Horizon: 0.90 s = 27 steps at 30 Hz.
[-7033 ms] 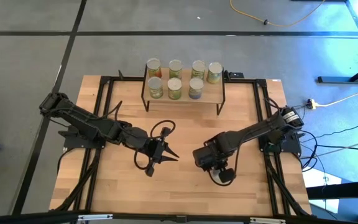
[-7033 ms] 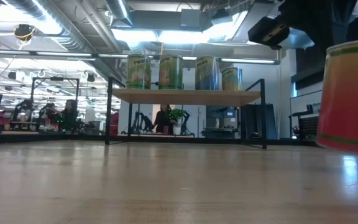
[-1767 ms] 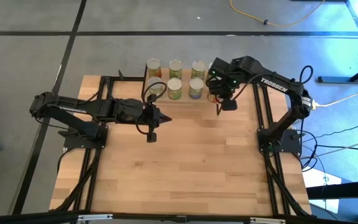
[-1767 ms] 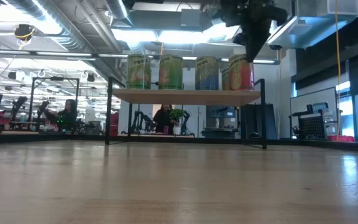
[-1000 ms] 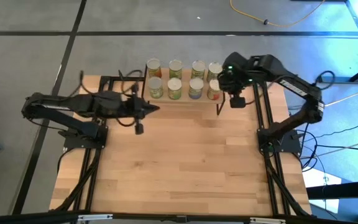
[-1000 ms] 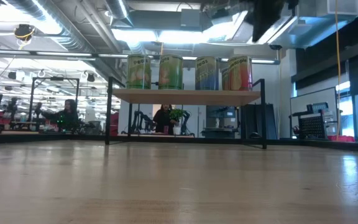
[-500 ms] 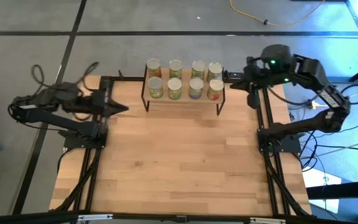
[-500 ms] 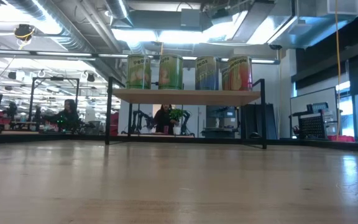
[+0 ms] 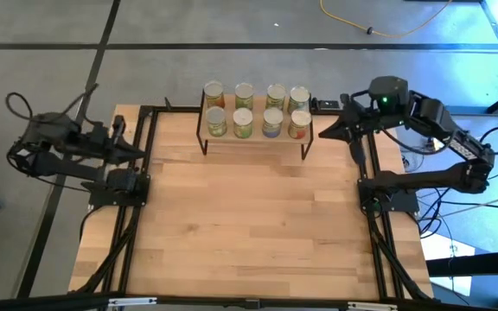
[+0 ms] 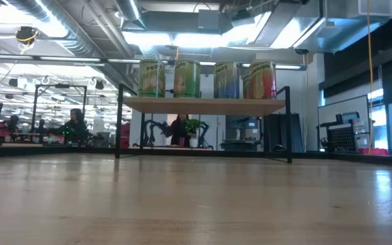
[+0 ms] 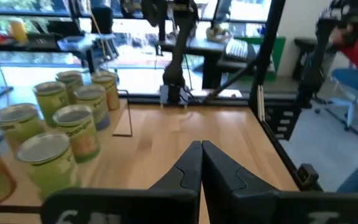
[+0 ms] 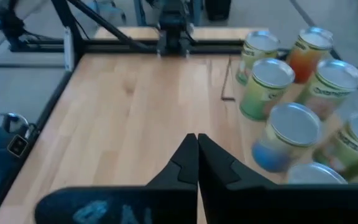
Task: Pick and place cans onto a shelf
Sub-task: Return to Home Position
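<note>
— Why are the cans (image 9: 253, 110) all standing in two rows of four on the shelf (image 9: 258, 140) at the desk's (image 9: 249, 225) far edge?
— Packed like that, all eight are fitting on the top board. I judge the placing is finished.
— And the arms?
— The left gripper (image 11: 201, 144) is hanging by the far left corner and the right gripper (image 12: 196, 137) by the far right corner, likely parking. Both are pressing their fingers together, holding and touching nothing.

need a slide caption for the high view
Eight cans in two rows on the shelf, left gripper and right gripper shut, one at each side.
</note>
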Available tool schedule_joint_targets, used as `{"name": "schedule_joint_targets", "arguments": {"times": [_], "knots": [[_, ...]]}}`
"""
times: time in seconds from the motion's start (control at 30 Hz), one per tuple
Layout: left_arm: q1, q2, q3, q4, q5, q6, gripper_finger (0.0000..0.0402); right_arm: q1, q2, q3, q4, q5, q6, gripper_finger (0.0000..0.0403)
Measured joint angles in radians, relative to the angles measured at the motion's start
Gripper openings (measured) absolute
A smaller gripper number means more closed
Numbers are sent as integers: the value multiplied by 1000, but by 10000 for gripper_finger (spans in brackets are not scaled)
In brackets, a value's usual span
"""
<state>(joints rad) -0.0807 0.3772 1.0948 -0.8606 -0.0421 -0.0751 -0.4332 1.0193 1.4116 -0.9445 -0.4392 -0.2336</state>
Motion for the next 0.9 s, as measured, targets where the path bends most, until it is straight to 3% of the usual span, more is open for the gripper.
{"name": "schedule_joint_targets", "arguments": {"times": [0.3,0.5,0.77,0.9], "knots": [[0,-201,-139,15,-43,2,0,0,-125,-204,138,-26,60,0],[0,-375,-263,117,-47,49,0,0,-208,-305,228,-29,120,0],[-10,-371,-324,124,-42,62,0,0,-332,-487,374,-26,158,0],[-14,-373,-373,243,-45,63,0,0,-389,-604,535,-25,176,1]]}}
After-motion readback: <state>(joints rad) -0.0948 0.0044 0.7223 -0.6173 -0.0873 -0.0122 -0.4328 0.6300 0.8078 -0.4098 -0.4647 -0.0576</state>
